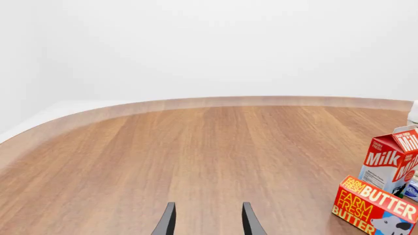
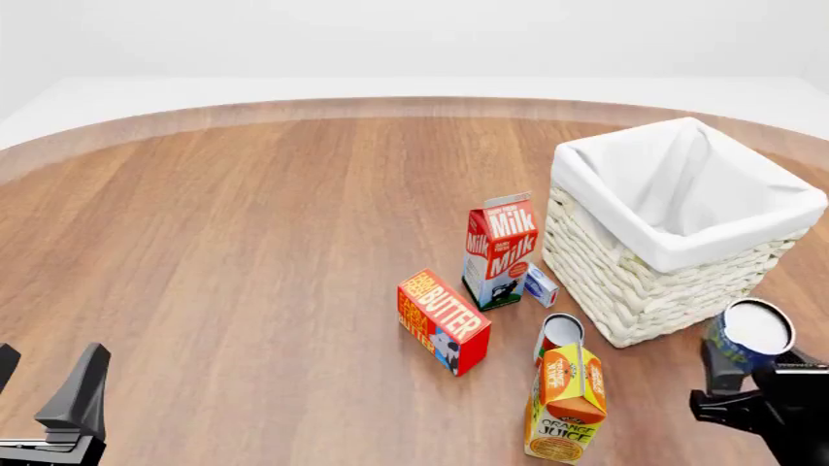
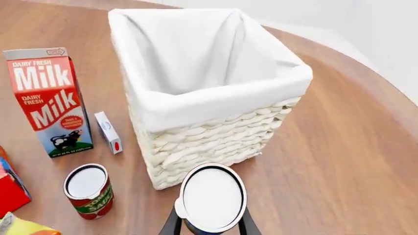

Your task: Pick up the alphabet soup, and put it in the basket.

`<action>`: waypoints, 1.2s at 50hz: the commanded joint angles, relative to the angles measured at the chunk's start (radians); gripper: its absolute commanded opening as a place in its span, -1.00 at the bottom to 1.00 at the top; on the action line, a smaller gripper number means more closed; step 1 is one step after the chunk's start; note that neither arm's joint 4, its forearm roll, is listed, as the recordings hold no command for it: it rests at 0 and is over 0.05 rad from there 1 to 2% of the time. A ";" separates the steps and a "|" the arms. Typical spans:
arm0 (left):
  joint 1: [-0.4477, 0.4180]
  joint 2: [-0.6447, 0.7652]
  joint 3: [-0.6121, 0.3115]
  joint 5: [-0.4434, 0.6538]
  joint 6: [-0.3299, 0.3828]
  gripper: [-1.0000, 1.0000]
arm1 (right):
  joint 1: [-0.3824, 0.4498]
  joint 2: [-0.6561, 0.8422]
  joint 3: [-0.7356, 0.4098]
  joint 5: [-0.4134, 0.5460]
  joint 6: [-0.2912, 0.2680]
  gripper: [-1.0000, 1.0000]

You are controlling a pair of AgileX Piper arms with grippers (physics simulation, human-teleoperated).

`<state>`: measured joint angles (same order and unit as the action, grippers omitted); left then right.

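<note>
Round wooden table (image 2: 233, 243), pale surround. Right gripper (image 3: 210, 223): fingers closed against the sides of the alphabet soup (image 3: 212, 197), a small can seen top-on in the right wrist view, pale lid facing the camera; in the front view the same can (image 2: 748, 335) sits at the near right, blue label showing under the lid, held just outside the near right corner of the basket (image 2: 661, 282). Whether the can rests on the table or is raised clear of it cannot be told. Basket: large, square, cream wicker, white cloth lining folded over the rim, interior open; its near wall stands directly between the held can and the lined opening. Left of the basket, near its left wall: milk carton (image 2: 499, 250), red and white, upright; small white box (image 2: 541, 285) between the carton and the basket, close to both. Nearer the arms: butter box (image 2: 444, 320), red and orange; red-and-white labelled can (image 2: 560, 338), upright, just off the basket's near left corner; orange juice carton (image 2: 566, 403), upright, just in front of that can. Left gripper (image 1: 207, 220): fingers apart, nothing between them, over bare table at the near left, well apart from all items.
</note>
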<state>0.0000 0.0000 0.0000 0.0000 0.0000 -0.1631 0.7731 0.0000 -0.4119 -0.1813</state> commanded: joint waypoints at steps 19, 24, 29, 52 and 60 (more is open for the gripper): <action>0.000 0.000 0.000 0.000 0.000 1.00 | -0.001 -0.289 -0.001 0.156 -0.040 -1.00; 0.000 0.000 0.000 0.000 0.000 1.00 | -0.001 -0.315 -0.010 0.170 -0.050 -1.00; 0.000 0.000 0.000 0.000 0.000 1.00 | 0.002 -0.332 -0.030 0.192 -0.058 -1.00; 0.000 0.000 0.000 0.000 0.000 1.00 | 0.007 -0.298 -0.136 0.195 -0.073 -1.00; 0.000 0.000 0.000 0.000 0.000 1.00 | 0.013 -0.264 -0.167 0.170 -0.074 -1.00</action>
<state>0.0000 0.0000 0.0000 0.0000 0.0000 -0.1565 0.4817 -0.1201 -0.2204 -0.2697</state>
